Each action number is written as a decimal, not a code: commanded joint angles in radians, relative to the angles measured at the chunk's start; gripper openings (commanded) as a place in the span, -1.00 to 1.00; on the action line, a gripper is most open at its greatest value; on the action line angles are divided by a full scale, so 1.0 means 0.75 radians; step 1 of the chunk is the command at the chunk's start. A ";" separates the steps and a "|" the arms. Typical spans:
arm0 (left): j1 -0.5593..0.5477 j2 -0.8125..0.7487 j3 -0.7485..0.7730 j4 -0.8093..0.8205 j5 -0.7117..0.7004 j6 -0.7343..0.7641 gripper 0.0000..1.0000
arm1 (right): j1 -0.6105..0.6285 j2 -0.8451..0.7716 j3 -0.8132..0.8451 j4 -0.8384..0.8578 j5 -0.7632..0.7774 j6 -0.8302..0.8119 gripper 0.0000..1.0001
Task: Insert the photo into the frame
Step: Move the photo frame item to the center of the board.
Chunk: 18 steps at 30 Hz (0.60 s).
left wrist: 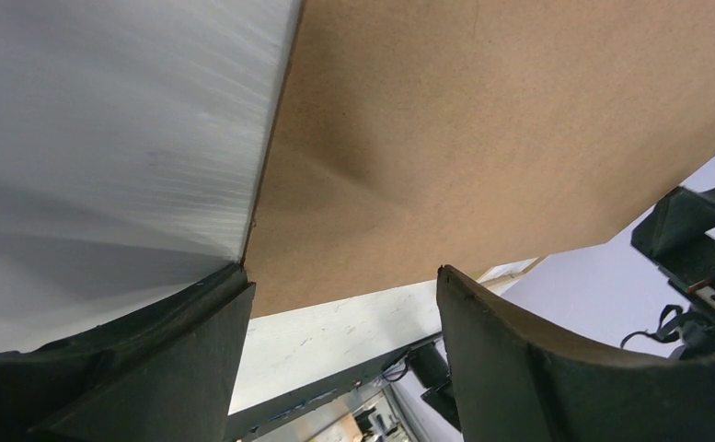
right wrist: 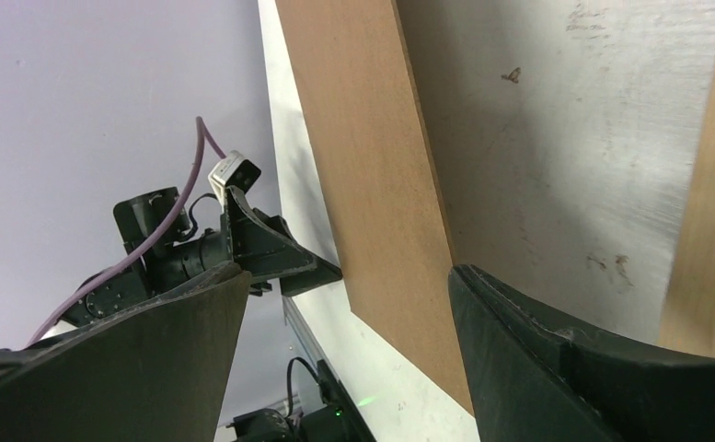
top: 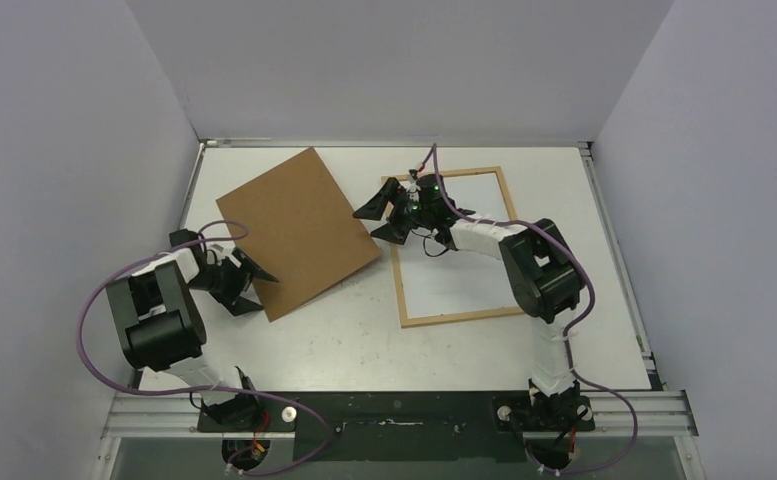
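The frame, thin light wood strips, lies flat on the right half of the table. A clean white rectangle fills its inside and looks like the photo, plain side up. My right gripper stands open over the frame's left strip, beside the right edge of a brown hardboard panel. My left gripper is open at the panel's near-left edge, with nothing between its fingers.
The panel is tilted, its right side raised off the white scuffed table, left of the frame. Grey walls close in the left, back and right sides. The right arm reaches across the frame's upper part.
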 commanded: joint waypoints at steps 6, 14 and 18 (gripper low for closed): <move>-0.286 0.001 -0.079 0.270 0.128 -0.157 0.42 | -0.017 -0.199 -0.103 -0.108 -0.227 -0.051 0.61; -0.417 0.022 -0.083 0.303 0.093 -0.207 0.42 | -0.138 -0.287 -0.130 -0.540 -0.122 -0.405 0.61; -0.463 0.035 -0.070 0.261 0.062 -0.183 0.41 | -0.198 -0.318 -0.122 -0.791 0.105 -0.635 0.63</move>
